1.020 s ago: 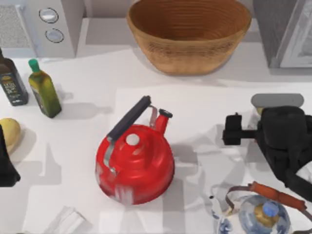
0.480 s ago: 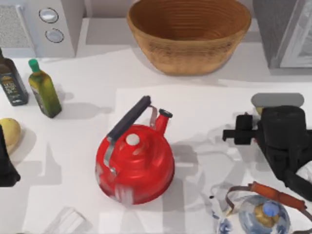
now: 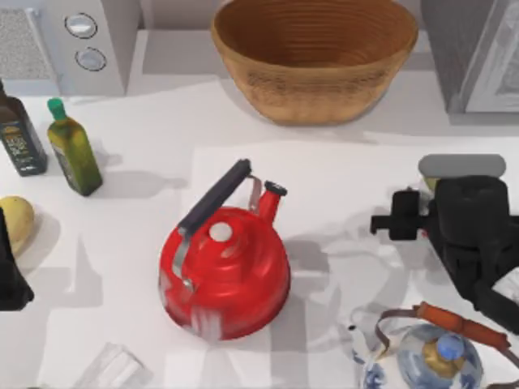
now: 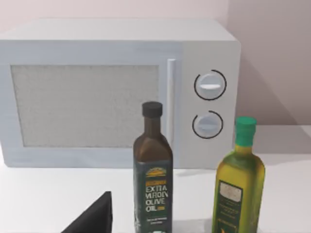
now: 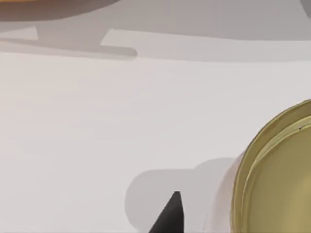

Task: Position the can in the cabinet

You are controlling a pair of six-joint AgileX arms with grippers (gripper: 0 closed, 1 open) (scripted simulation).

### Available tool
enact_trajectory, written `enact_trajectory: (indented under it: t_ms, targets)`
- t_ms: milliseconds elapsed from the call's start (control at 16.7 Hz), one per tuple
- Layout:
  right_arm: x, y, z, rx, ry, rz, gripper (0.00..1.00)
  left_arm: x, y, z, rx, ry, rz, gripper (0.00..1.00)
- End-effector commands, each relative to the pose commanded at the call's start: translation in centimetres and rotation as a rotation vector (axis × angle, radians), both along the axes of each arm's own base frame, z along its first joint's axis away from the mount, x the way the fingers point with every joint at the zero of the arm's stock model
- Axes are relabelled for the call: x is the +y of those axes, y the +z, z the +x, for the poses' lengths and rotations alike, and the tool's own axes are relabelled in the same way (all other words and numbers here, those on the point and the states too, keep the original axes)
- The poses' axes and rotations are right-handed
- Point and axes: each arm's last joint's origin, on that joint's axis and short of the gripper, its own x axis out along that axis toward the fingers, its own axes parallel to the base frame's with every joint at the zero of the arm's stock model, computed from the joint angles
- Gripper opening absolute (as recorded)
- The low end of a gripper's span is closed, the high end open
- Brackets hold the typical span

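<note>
In the right gripper (image 3: pixel 397 223), at the right side of the table (image 3: pixel 146 243), sat the can (image 5: pixel 282 170). The right wrist view caught its dull gold top large at the edge of the picture, with bare tabletop around it. I could not tell whether it stood upright or lay on its side. The right gripper was closed on the can and holding it.

The first danger, as I judged it, was a bad grip. The can was already between the gripper's closed fingers, but a lifting move from that pose could still tip it.

The blue-and-white teapot (image 3: pixel 430 361) stood just beside the right arm, toward the near edge. A wide swing could clip its handle.

The cabinet (image 3: pixel 458 57) waited at the far right corner. I could not tell whether its white framed door (image 3: pixel 503 69) stood open, and a shut door would block the placing. The wicker basket (image 3: pixel 316 61) sat near the cabinet and could catch an arm that reached too far left.

The red kettle (image 3: pixel 225 271) was well apart, in the middle. The left gripper (image 3: pixel 10 271) hung parked at the left edge, its state unclear to me, facing the oil bottles (image 4: pixel 239 179) and the white appliance (image 4: pixel 116 87).
</note>
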Motion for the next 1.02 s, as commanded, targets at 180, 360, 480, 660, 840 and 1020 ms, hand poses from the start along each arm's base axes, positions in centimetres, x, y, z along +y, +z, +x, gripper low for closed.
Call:
enact_trajectory:
  t_ms: [180,360,480,660,840,1020]
  targets:
    - [0.0,0.0,0.0,0.001,0.000,0.001,0.00,0.0,0.0,0.0,0.000,0.000,0.000,1.00]
    - [0.4,0.3,0.5,-0.004,-0.005,0.001,0.00,0.0,0.0,0.0,0.000,0.000,0.000,1.00]
    - [0.7,1.1,1.3,0.000,-0.015,0.001,0.00,0.0,0.0,0.0,0.000,0.000,0.000,1.00]
    - [0.5,3.2,2.3,0.029,-0.033,0.003,0.00,0.0,0.0,0.0,0.000,0.000,0.000,1.00]
    - [0.0,6.2,2.7,0.060,-0.056,0.003,0.00,0.0,0.0,0.0,0.000,0.000,0.000,1.00]
    - [-0.5,10.1,2.1,0.051,-0.068,0.000,0.00,0.0,0.0,0.0,0.000,0.000,0.000,1.00]
